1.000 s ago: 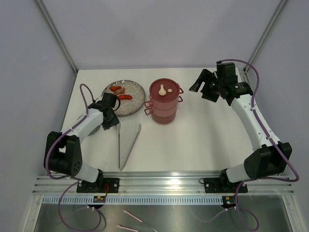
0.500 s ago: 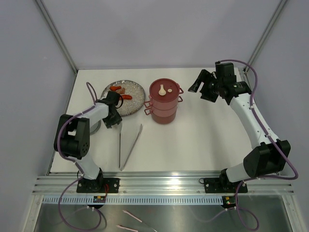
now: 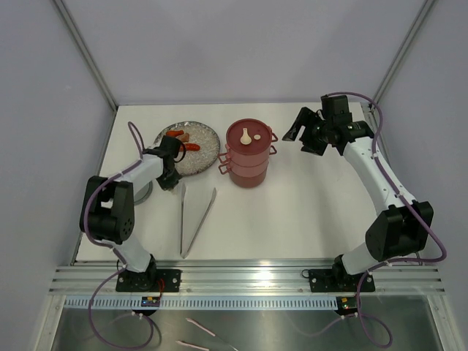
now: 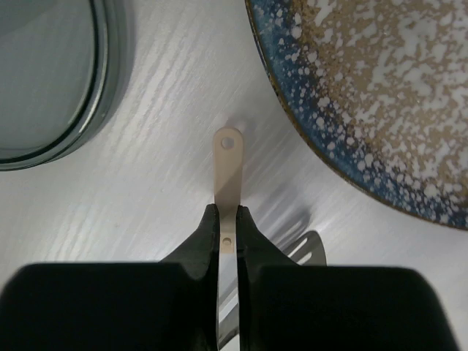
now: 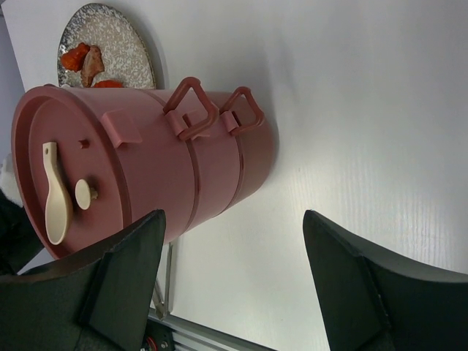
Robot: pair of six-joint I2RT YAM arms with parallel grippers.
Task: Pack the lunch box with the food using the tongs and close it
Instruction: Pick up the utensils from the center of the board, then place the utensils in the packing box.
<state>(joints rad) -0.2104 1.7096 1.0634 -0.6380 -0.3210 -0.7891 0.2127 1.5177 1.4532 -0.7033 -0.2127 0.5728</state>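
- left gripper (image 4: 227, 219): jaws pinched shut on a thin, flat beige strip beside the silvery tongs (image 4: 227, 157), near the surface's left edge
- right gripper (image 5: 234, 241): jaws wide, holding nothing, beside the round dark-red lunch box (image 5: 146, 168) stacked mid-surface

Dark-red lunch box (image 3: 247, 172), grey speckled plate (image 3: 206, 156)

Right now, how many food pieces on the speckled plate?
3: a red piece at the far-left rim of the plate, a brown piece beside it, an orange piece toward the lunch box, which may hide more.
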